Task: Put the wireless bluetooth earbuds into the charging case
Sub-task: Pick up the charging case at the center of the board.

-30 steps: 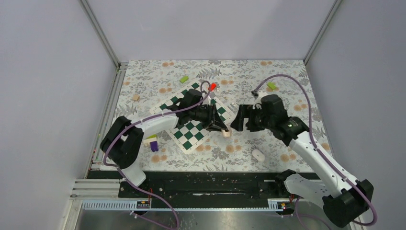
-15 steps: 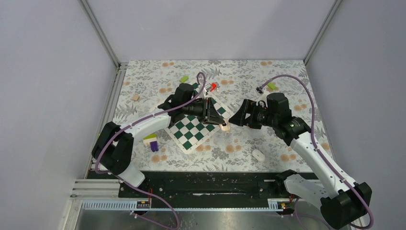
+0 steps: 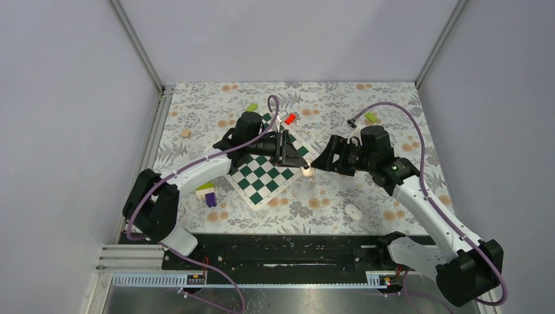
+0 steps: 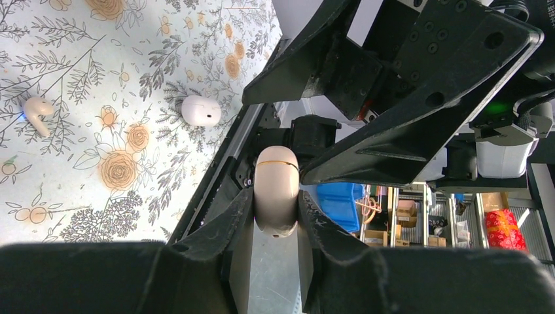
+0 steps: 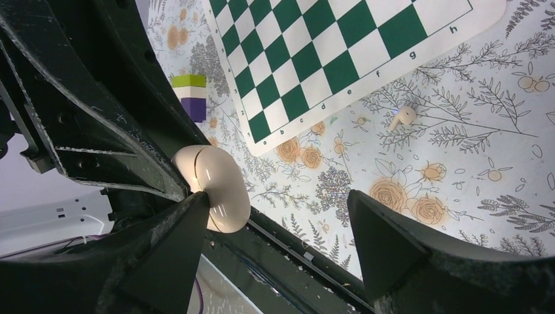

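the chessboard mat (image 3: pixel 262 176) lies under the left arm on the flowered cloth (image 3: pixel 393 104). the left gripper (image 4: pixel 276 196) is clamped on the charging case (image 4: pixel 277 173). the case's lid is closed and its rounded end pokes out past the fingertips. facing it, the right gripper (image 5: pixel 275 199) has its jaws spread wide and holds nothing. the case sits right at the tip of one of its fingers (image 5: pixel 170 255), and i cannot tell whether they touch. a white oval piece (image 4: pixel 201 110) lies on the cloth, apart from both grippers. one small earbud (image 5: pixel 402 116) lies on the cloth beyond the right gripper's open jaws, near the board's edge.
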